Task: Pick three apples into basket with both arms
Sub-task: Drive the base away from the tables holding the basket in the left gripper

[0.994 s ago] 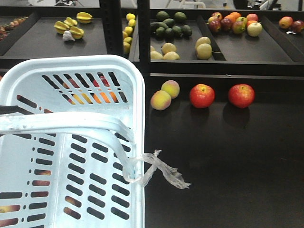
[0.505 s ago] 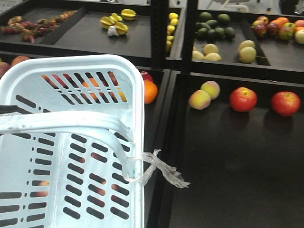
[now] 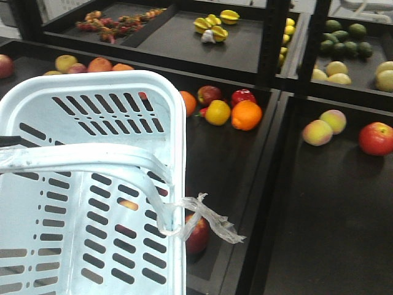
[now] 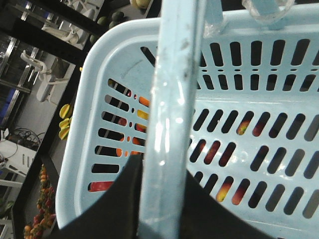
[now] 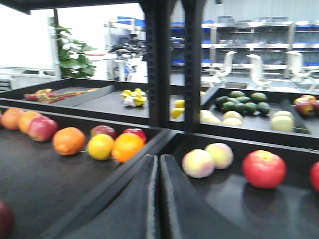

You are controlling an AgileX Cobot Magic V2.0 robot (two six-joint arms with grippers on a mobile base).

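The pale blue basket [image 3: 92, 86] fills the left of the front view, its band handle [image 3: 80, 157] across it and a wisp of clear film [image 3: 212, 222] at its right end. My left gripper [image 4: 159, 167] is shut on the handle [image 4: 172, 99], with black fingers [image 4: 124, 204] on both sides of the band. A dark red apple [image 3: 196, 235] lies on the shelf beside the basket's right wall. Two more dark red apples [image 3: 209, 94] [image 3: 243, 96] sit behind an orange. My right gripper [image 5: 158, 159] is shut on nothing, above the tray divider.
An orange [image 3: 246, 115] and a yellow fruit [image 3: 218, 112] lie mid-shelf. In the right tray are two pale peach-coloured fruits [image 3: 317, 132] and a bright red apple [image 3: 376, 138]. A black upright [image 3: 270, 37] and a raised divider [image 3: 270, 184] split the shelf. The upper shelf carries more fruit.
The whole shelf has slid to the right in the front view, bringing the orange and dark red apples into sight. The basket has kept its place in the frame.
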